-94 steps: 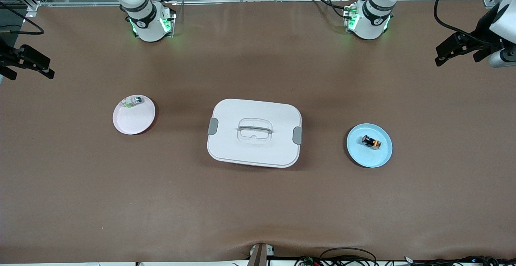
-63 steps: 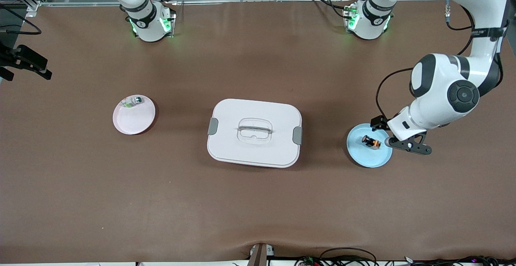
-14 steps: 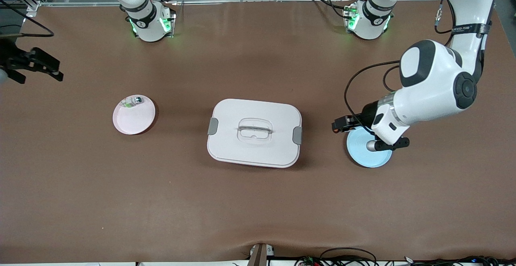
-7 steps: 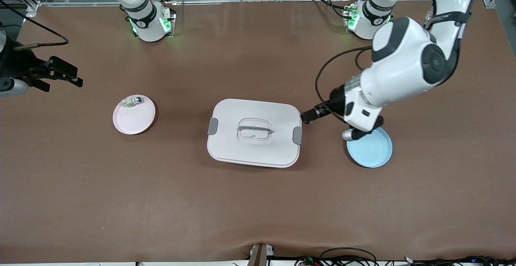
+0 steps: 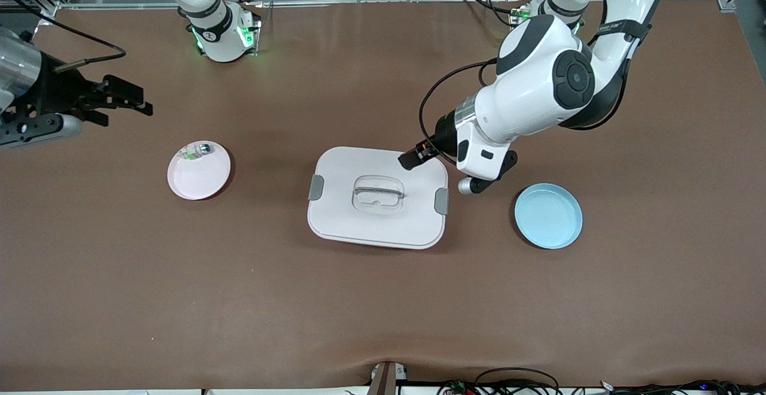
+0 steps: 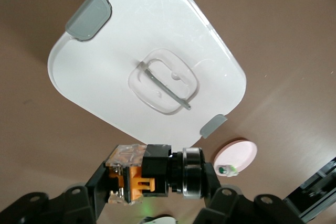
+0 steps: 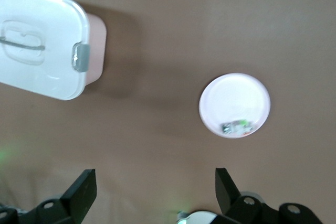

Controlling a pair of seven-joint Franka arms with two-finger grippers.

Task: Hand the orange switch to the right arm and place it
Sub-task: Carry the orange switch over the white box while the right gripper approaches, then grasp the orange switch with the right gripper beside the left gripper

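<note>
**Switch in my left hand, handover not yet made**

My left hand [image 6: 155, 182] is clamped on the orange switch [image 6: 152, 174]: the left wrist view shows a finger against each end of it, the clear-and-orange body at one finger and the black barrel with its ring at the other. In the front view this hand [image 5: 412, 158] hangs over the corner of the white lidded box [image 5: 377, 197] that lies toward the left arm's end of the desk [image 5: 383, 299]. The switch itself is too small to make out there.

The blue plate [image 5: 548, 215] is bare, so I judge the pick-up done.

My right hand [image 5: 122, 97] is up over the desk at the right arm's end, well apart from the left. Its fingers [image 7: 84, 187] stand wide apart with nothing between them. Under it the right wrist view shows the pink plate [image 7: 234, 105], which carries only the small clear-and-green part [image 7: 236, 127].

Left to do, in my judgement: bring the two hands together, pass the switch to the right hand, release with the left, then set it down. The pink plate looks the likely spot, but that is a guess.
</note>
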